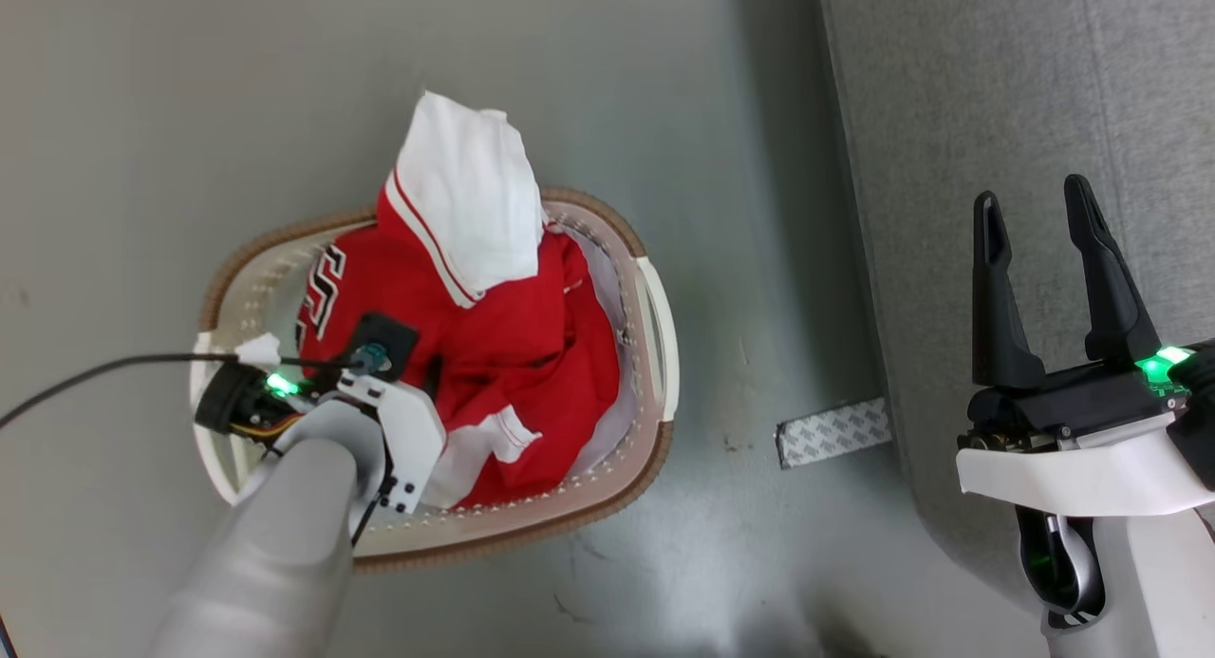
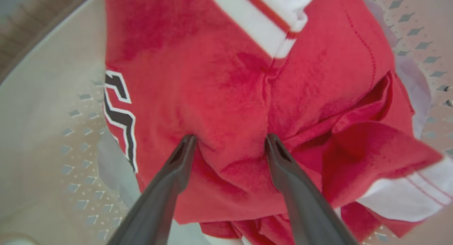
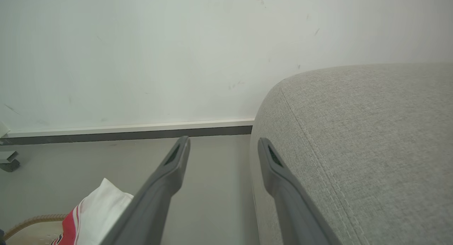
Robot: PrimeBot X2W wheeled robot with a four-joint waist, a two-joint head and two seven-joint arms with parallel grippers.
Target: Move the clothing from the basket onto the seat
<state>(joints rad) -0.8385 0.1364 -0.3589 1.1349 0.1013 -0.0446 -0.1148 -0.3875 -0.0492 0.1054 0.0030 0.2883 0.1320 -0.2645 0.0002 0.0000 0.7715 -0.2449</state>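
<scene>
**Figure: head and wrist views, pick-up stage.** The clothing [image 1: 494, 354], bright red with white striped trim, lies heaped inside the basket [image 1: 655, 335]. It fills the basket from the near wall to the far rim, where a white sleeve [image 1: 465, 202] stands up above the edge. The basket rests on the floor [image 1: 142, 117], and the seat [image 1: 997, 88] stands well apart on the robot's right. The left gripper [image 2: 230, 137], fingers spread wide, presses both tips into the red cloth near the basket's left end. A soft fold bulges between the tips, and nothing is pinched yet. The right gripper [image 1: 1033, 191] hangs above the seat's edge, fingers parted and empty. Judged handling: the fabric is light, limp and not fragile. It will drape and trail when lifted, and may drag neighbouring layers or the pale lining cloth [image 1: 607, 421] along. Best hold: a thick bunched fold of red body fabric, such as the one between the tips, rather than a thin cuff or hem that could slip free
</scene>
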